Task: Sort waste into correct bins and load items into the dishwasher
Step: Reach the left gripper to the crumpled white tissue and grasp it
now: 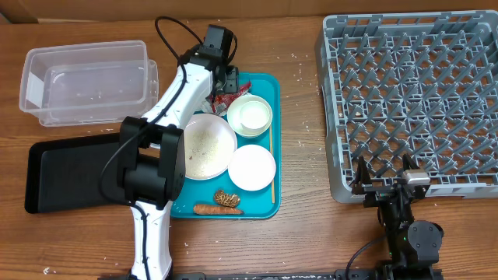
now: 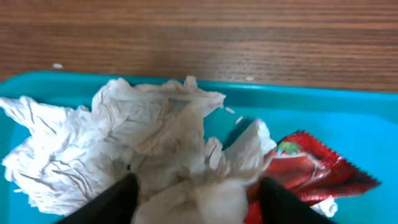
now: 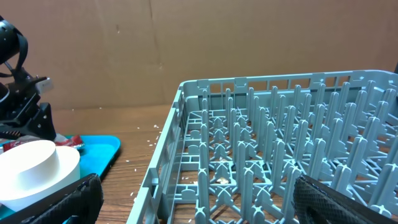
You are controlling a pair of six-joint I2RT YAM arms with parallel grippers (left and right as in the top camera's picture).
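My left gripper (image 1: 223, 80) is at the far end of the teal tray (image 1: 264, 85). In the left wrist view its open fingers (image 2: 196, 202) straddle the crumpled white tissue (image 2: 143, 124), with the red-and-silver wrapper (image 2: 311, 171) just to the right. The wrapper (image 1: 233, 92) also shows overhead; the tissue is mostly hidden under the arm there. On the tray lie a white plate with rice grains (image 1: 204, 145), a smaller dish (image 1: 251, 166), a white bowl (image 1: 250, 116), chopsticks (image 1: 272, 167), a carrot piece (image 1: 206, 208) and a brown lump (image 1: 228, 199). My right gripper (image 1: 385, 183) is open and empty at the grey dish rack's (image 1: 412, 101) near edge.
The clear tub (image 1: 85, 82) stands at the far left, with the black tray (image 1: 74, 175) in front of it. The right wrist view shows the rack (image 3: 280, 137), the bowl (image 3: 37, 171) and the teal tray's corner (image 3: 99, 149). Rice grains are scattered on the table.
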